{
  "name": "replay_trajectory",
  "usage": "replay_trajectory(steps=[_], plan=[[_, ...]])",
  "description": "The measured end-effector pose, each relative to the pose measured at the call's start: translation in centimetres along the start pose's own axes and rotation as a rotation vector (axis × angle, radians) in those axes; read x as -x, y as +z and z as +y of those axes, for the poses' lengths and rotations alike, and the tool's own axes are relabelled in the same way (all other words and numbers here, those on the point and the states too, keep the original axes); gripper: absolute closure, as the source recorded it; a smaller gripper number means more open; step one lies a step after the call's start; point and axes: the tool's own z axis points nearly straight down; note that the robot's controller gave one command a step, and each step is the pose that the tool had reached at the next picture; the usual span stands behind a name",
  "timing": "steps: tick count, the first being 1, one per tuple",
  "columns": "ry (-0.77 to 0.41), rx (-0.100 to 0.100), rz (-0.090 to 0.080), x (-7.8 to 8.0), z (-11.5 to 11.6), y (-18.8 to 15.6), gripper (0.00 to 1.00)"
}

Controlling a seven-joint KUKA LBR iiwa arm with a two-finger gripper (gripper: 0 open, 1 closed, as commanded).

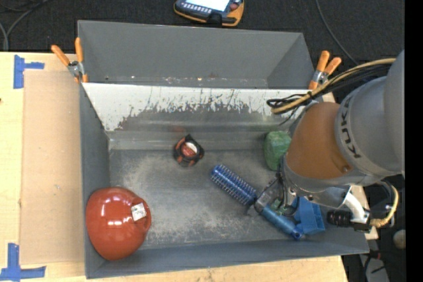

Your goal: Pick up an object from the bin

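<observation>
My gripper (270, 199) is low in the bin's right front part, under the arm's orange cover. It sits right at the middle of a blue hairbrush (232, 183), which lies slantwise with its bristle head to the left and its handle running down to the right. A blue blocky thing (312, 216) lies against the handle's end, just right of the gripper. A green lump (277, 148) rests behind the gripper near the right wall, partly hidden by the cover.
A big shiny red apple-shaped thing (117, 221) with a white sticker fills the front left corner. A small black and red object (187, 150) lies near the back wall at mid-bin. The arm covers the bin's right side.
</observation>
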Motion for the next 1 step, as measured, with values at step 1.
replay_trajectory(steps=[1], plan=[[-0.001, 0.000, 0.000, 0.00, 0.01, 0.00, 1.00]])
